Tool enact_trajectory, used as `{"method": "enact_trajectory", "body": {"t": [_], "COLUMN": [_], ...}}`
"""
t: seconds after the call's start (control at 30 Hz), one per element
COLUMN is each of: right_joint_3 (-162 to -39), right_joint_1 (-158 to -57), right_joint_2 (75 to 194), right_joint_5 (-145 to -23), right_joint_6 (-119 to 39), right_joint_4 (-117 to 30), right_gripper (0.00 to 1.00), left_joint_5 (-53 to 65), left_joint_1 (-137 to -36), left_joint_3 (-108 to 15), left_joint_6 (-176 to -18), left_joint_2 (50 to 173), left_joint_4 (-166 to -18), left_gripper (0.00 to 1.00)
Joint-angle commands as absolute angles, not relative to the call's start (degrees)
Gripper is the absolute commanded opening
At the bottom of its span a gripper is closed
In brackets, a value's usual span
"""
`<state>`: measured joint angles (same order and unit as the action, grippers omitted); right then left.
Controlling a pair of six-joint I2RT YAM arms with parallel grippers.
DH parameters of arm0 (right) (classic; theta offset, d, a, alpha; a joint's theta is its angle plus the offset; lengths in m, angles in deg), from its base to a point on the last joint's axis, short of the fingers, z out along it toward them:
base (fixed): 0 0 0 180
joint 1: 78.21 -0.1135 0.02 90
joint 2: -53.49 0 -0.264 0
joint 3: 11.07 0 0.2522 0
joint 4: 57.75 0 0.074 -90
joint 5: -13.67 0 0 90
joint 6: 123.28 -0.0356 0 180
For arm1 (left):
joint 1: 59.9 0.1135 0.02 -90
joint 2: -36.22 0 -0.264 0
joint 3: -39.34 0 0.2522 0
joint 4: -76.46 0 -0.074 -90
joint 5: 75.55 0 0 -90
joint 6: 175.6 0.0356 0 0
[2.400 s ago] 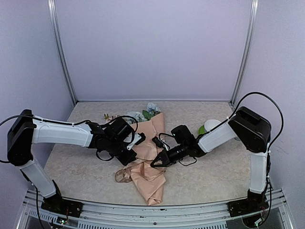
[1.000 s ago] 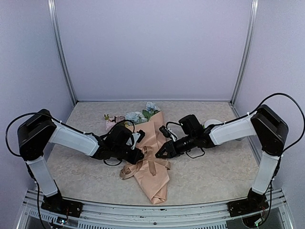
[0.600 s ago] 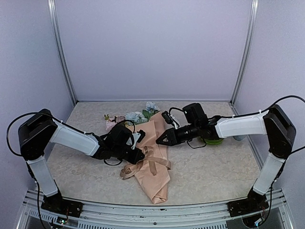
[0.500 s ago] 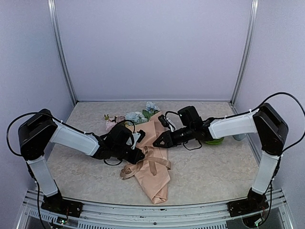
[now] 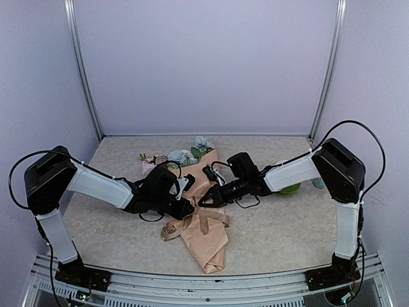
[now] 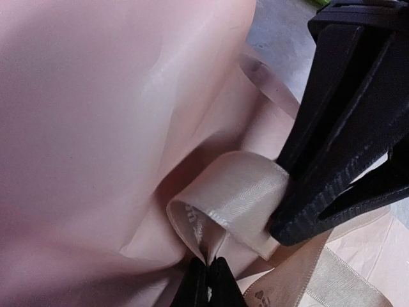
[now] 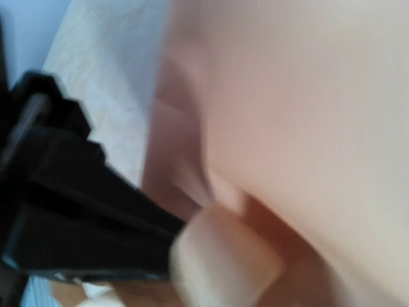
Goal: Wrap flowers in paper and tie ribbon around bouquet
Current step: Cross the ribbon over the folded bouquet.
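Pinching a ribbon [image 6: 236, 192] loop above the bouquet [image 5: 204, 236] on the table [image 5: 287, 230], the left claw [image 6: 206, 281] seemingly steadies it for the right claw [image 6: 281, 204], nearly closed at the loop's right end; whether that grips, I cannot tell.

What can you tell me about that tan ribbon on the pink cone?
The ribbon is a narrow, satiny beige fabric strip lying across the middle of the peach paper bouquet, loose loops trailing off its left side. One fold stands up as a small loop: the left gripper pinches its base, the right gripper touches its other end.
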<state>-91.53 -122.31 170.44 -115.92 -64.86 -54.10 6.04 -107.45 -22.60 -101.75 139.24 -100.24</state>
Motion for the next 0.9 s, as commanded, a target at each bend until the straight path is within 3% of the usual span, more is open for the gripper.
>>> {"method": "enact_trajectory", "body": {"t": [0.0,0.17,0.33,0.5,0.7,0.87], "right_joint_3": [-89.51,-84.74,-82.80,-81.86,-81.80,-81.74], "right_joint_1": [-122.62,-120.04,-118.91,-118.47,-118.37,-118.25], "right_joint_2": [170.58,168.82,168.28,167.94,168.67,168.54], "right_joint_5": [-120.83,-119.33,-119.21,-118.35,-118.69,-118.53], "right_joint_6": [-66.86,-68.50,-68.43,-68.77,-68.77,-69.15], "right_joint_4": [-59.89,-62.47,-63.23,-63.34,-63.67,-64.05], "right_gripper": [0.01,0.00,0.00,0.00,0.00,0.00], "left_joint_5": [6.44,7.62,7.69,9.62,12.73,17.94], "left_joint_1": [-106.93,-106.92,-106.99,-106.91,-111.93,-111.23], "left_joint_3": [-23.59,-23.40,-23.98,-25.71,-21.82,-17.69], "left_joint_6": [-100.42,-99.83,-97.20,-99.74,-106.40,-112.24], "left_joint_2": [138.40,133.66,128.16,122.11,113.36,110.32], "left_joint_4": [-98.29,-98.29,-96.63,-84.25,-72.43,-66.98], "left_gripper": [0.10,0.35,0.50,0.51,0.42,0.54]}}
